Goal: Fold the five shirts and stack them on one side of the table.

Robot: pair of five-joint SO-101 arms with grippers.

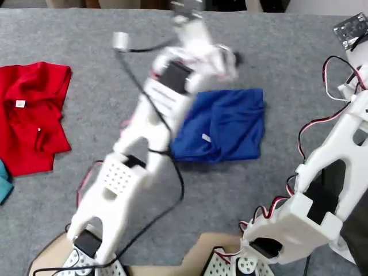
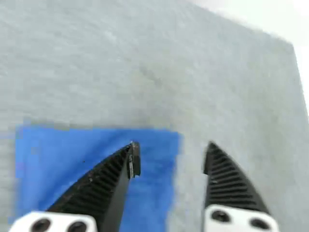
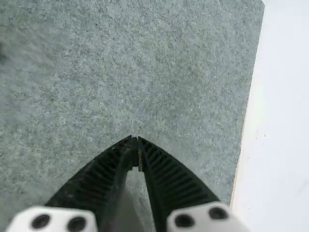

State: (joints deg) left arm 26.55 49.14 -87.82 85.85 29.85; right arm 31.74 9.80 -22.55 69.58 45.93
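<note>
Shirt count on the grey tabletop (image 1: 287, 52): three pieces of cloth.
- 1 blue shirt (image 1: 221, 126) lies mid-table, folded into a rough rectangle with a few wrinkles.
- 1 red shirt (image 1: 31, 115) lies at the far left side, flat and loosely folded, well apart from the blue one.
- 1 sliver of teal cloth (image 1: 4, 184) sits at the left edge, just below the red shirt. It is cut off by the frame, so I cannot tell what shape it is in.

There are two arms. The left arm (image 1: 144, 126) stretches from its base across the blue shirt's upper-left corner. The left gripper (image 2: 172, 147) is spread wide and holds nothing. One finger (image 2: 106, 179) hangs over blue fabric and the other over bare grey felt, so the gripper straddles the shirt's edge. I cannot tell if it touches the cloth.

The right arm (image 1: 322, 178) is off at the right side, well apart from every shirt. The right gripper (image 3: 135, 141) has its tips pressed together and nothing between them — it hangs over bare felt near the tabletop edge.
</note>
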